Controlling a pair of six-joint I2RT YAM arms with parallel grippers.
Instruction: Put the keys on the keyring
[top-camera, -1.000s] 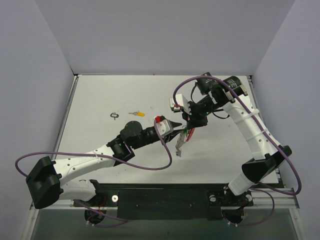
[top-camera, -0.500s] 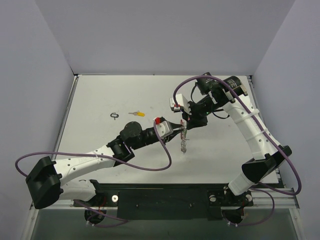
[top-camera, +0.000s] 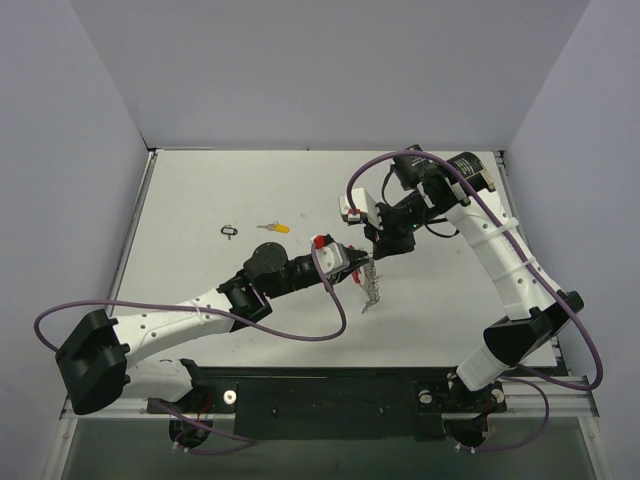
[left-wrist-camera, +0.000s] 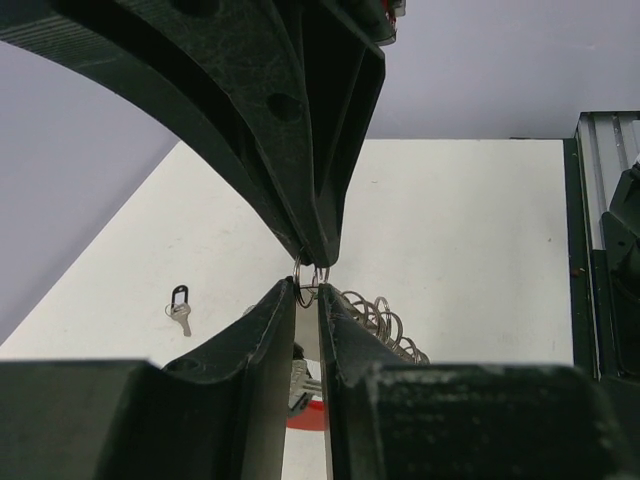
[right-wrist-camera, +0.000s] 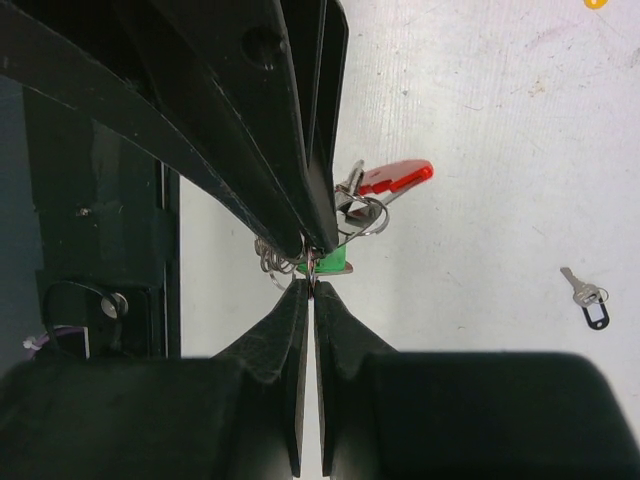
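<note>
1. Right gripper (right-wrist-camera: 308, 292): the jaws are pressed together, with a thin wire loop of the keyring (top-camera: 370, 288) pinched at their tips, above the middle of the white table (top-camera: 200, 190).
2. Left gripper (left-wrist-camera: 308, 292): it meets the right gripper tip to tip. Its jaws stand a narrow slit apart with the ring's wire loops at their tips. Whether they clamp the wire cannot be told.
3. Keyring: the silver coil trails down from the two grippers toward the table. Whether its lower end touches the surface cannot be told.
4. A red plastic piece (right-wrist-camera: 395, 177) and a green-headed key (right-wrist-camera: 328, 266) sit in the hanging bundle.
5. Yellow-headed key (top-camera: 272, 227): it lies flat on the table, well apart from the grippers, on their left.
6. Small black loop (top-camera: 230, 230): it lies near the yellow-headed key, farther left, with a small silver piece attached.
</note>
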